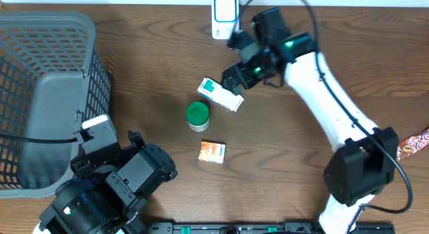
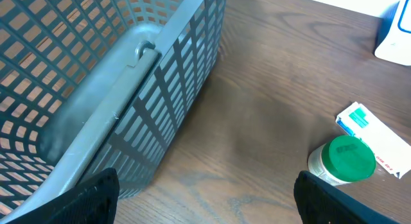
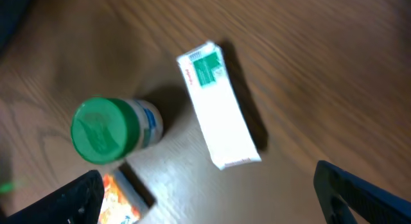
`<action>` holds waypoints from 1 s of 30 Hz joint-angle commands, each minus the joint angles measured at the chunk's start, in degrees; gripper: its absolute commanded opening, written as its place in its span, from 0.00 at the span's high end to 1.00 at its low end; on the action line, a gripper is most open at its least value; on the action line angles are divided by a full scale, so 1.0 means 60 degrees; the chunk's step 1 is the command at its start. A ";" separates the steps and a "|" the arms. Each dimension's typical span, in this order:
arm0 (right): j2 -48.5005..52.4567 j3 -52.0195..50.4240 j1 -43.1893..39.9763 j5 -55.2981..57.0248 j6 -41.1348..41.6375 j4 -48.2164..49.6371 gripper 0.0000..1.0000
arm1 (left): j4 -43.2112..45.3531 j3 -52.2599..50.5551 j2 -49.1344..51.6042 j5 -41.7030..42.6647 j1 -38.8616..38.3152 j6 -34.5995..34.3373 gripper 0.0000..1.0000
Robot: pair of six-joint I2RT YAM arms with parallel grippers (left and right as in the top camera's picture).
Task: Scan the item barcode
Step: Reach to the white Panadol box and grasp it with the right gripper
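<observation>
White-and-green box (image 1: 221, 94) lies flat on the table (image 1: 281, 160), just beside a green-lidded jar (image 1: 197, 115). The overhead view shows the white scanner (image 1: 224, 16) standing at the far edge, apart from the box, and an orange packet (image 1: 212, 151) nearer the robot. The right wrist view shows the right gripper (image 3: 212, 198) above the box, fingers wide apart, holding nothing. The left gripper (image 2: 212, 211) is also spread and empty, beside the grey basket (image 2: 128, 70).
</observation>
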 commanded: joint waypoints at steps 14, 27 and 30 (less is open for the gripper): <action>0.2980 -0.0266 -0.0616 -0.1450 -0.1049 0.0787 0.01 | -0.0055 -0.0022 0.0000 -0.0091 -0.0004 -0.0113 0.15; 0.4018 -0.0266 -0.0739 -0.2484 -0.1537 0.0750 0.42 | -0.0055 -0.0018 0.0000 -0.0091 -0.0004 -0.0117 0.15; 0.4018 -0.0262 -0.0816 -0.2444 -0.1537 0.0747 0.51 | -0.0055 -0.0018 0.0000 -0.0091 -0.0004 -0.0113 0.15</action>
